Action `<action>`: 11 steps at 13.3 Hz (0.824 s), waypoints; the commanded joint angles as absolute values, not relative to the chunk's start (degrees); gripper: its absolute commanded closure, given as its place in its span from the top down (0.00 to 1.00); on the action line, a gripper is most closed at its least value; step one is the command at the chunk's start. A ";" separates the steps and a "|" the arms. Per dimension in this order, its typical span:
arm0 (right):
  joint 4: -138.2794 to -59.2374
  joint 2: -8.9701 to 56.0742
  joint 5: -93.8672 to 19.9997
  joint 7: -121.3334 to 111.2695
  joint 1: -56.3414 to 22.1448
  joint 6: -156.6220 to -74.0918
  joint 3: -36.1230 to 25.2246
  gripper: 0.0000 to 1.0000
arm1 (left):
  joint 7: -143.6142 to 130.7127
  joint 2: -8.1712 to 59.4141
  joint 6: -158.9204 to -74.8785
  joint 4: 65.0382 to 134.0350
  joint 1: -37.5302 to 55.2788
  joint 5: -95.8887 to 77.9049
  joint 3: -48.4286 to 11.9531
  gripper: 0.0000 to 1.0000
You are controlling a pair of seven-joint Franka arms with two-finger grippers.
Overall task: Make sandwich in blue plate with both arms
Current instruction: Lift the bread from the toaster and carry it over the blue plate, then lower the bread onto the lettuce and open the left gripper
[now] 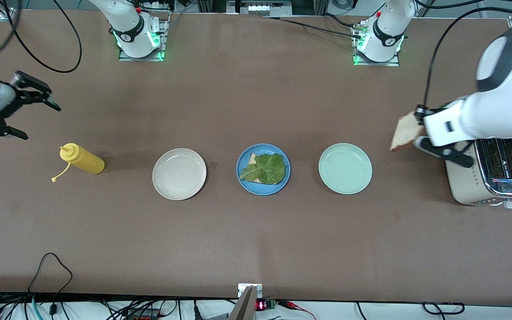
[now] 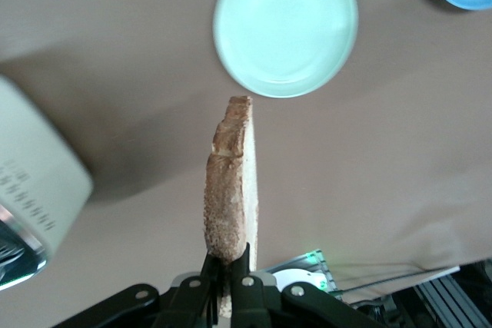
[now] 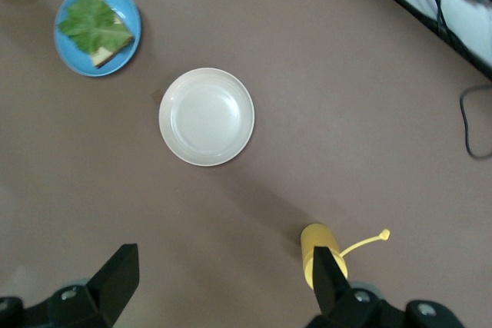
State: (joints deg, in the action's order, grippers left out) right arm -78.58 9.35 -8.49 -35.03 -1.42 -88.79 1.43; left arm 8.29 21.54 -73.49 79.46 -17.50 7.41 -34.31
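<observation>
The left gripper [image 1: 418,133] is clamped tight on a toast slice [image 1: 405,133], fingers pinching the slice's lower edge in the left wrist view [image 2: 231,190], and it hangs in the air beside the toaster [image 1: 489,171] at the left arm's end of the table, over bare tabletop between the toaster and the pale mint-green plate [image 1: 345,168]. The slice stands on edge, crust showing. Over at the right arm's end, the right gripper [image 1: 22,111] waits with its fingers spread wide and nothing between them, hovering above the table near the yellow squeeze bottle [image 1: 81,159], which lies on its side with its cap dangling on a tether. In the middle sits the blue plate [image 1: 263,189], and on it a lettuce leaf [image 1: 266,168] covers a toast slice whose corner peeks out; whether the leaf lies fully flat is hard to judge from here. The beige plate [image 1: 179,174] sits beside it toward the right arm's end, the mint-green one toward the left arm's end, all three in a row and well apart, with broad open brown table [image 1: 256,240] nearer the front camera.
</observation>
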 commanded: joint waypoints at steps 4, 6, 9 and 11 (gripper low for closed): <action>-84.28 8.35 -1.78 -8.99 -3.08 -89.56 0.26 1.00 | -3.31 31.97 -81.98 78.13 -14.78 -14.27 -34.45 0.00; -84.20 7.91 1.21 -8.00 -2.64 -88.86 0.00 1.00 | -4.74 36.89 -86.81 78.13 -13.45 -24.30 -34.45 0.01; -84.20 6.42 1.58 -8.00 -1.24 -89.03 -1.93 1.00 | -4.75 41.73 -96.82 78.31 -9.69 -36.25 -34.45 0.00; -84.64 5.63 1.41 -8.44 1.40 -87.98 -1.85 1.00 | -3.96 44.81 -104.29 78.40 -7.13 -41.82 -34.37 0.00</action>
